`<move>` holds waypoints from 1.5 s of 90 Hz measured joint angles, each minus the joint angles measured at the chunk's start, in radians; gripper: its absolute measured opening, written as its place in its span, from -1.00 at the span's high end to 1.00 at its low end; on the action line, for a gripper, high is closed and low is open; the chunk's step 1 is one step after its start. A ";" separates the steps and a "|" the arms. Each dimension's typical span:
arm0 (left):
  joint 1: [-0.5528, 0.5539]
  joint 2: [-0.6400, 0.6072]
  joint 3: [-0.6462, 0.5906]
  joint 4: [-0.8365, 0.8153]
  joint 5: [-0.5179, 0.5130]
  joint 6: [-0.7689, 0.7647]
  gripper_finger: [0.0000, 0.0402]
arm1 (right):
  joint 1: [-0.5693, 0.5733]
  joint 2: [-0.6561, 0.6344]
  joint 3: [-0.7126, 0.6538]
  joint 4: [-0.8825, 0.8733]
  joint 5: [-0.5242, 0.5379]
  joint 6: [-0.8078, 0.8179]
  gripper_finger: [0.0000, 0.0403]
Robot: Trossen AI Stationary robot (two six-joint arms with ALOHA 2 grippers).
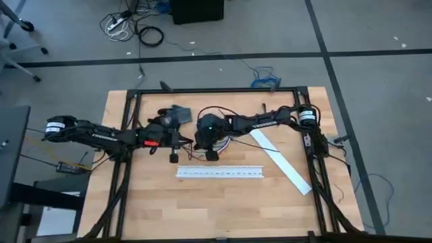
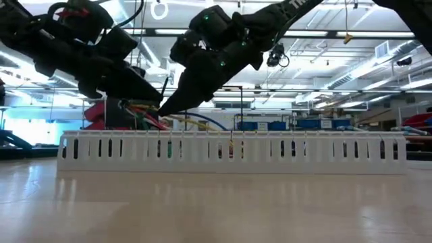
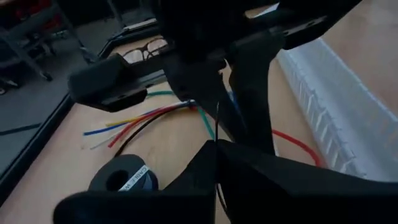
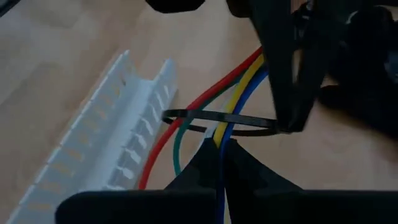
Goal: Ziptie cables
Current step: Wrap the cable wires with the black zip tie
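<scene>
Black plastic, the ziptie (image 4: 217,119) is looped around the cables (image 4: 233,93), a small bunch of red, yellow, blue and green wires lying on the wooden table (image 1: 223,202) just behind the white slotted channel (image 1: 219,173). In the right wrist view the right pincer (image 4: 219,144) has its fingers pressed together on the bunch right at the loop, pinching the cables. One end of the strap reaches a dark finger (image 4: 286,74) of the other arm, which crosses the wires there.

From above, both arms meet near the middle of the table, the left pincer (image 1: 172,150) close beside the right one. In the left wrist view the left pincer's fingers are pressed together on a thin dark strand; I cannot tell for sure that this is the ziptie. The wires' free ends (image 3: 106,134) fan out on the wood past it, near a roll of black tape (image 3: 122,177). A second white strip (image 1: 280,162) lies slanted under the right arm.
</scene>
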 joint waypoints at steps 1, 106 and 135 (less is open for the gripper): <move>0.000 0.000 0.000 0.000 0.000 -0.001 1.00 | 0.000 0.000 0.000 0.002 0.000 0.000 0.97; -0.032 0.128 -0.008 0.094 0.022 -0.027 1.00 | 0.069 -0.002 0.152 -0.255 0.289 -0.005 -0.26; -0.032 0.165 -0.008 0.135 -0.023 -0.017 1.00 | 0.070 -0.002 0.152 -0.259 0.292 -0.002 -0.15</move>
